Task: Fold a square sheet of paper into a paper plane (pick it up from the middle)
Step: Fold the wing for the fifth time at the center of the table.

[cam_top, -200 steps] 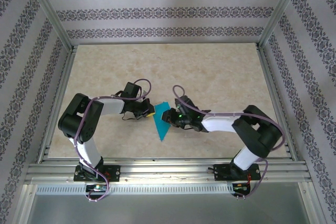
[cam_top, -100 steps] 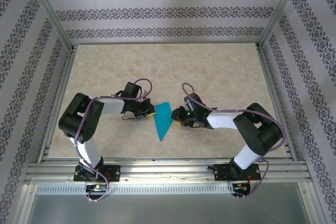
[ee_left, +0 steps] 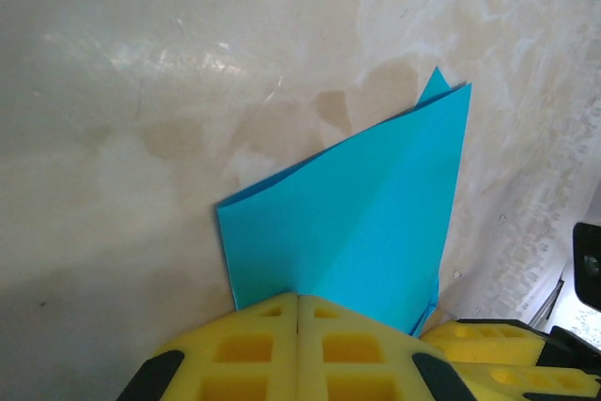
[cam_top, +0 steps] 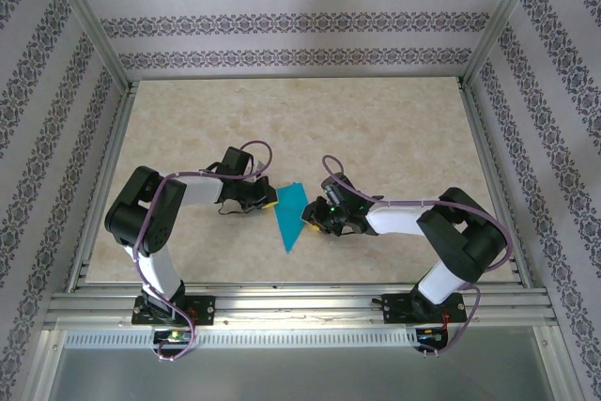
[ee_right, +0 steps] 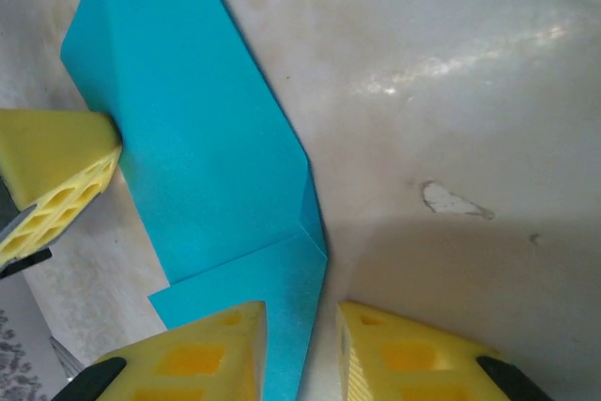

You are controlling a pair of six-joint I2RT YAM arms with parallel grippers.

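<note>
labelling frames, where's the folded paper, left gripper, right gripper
folded paper (cam_top: 291, 215): top view, sheet's middle
left gripper (ee_left: 298, 307): left wrist view, seam of closed fingertips
right gripper (ee_right: 300, 315): right wrist view, gap between fingertips

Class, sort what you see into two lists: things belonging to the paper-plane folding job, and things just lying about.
Belongs to the job: partly folded teal paper plane; left fingers; right fingers.
Just there: marbled table; aluminium frame; patterned walls.

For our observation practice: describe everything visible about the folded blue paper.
The folded blue paper is thin, plain teal, creased into a long pointed wedge with overlapping layers, its tip toward the arms. It lies flat on the marbled table. The left hand, shut, presses one edge; the open right hand straddles the opposite edge.
</note>
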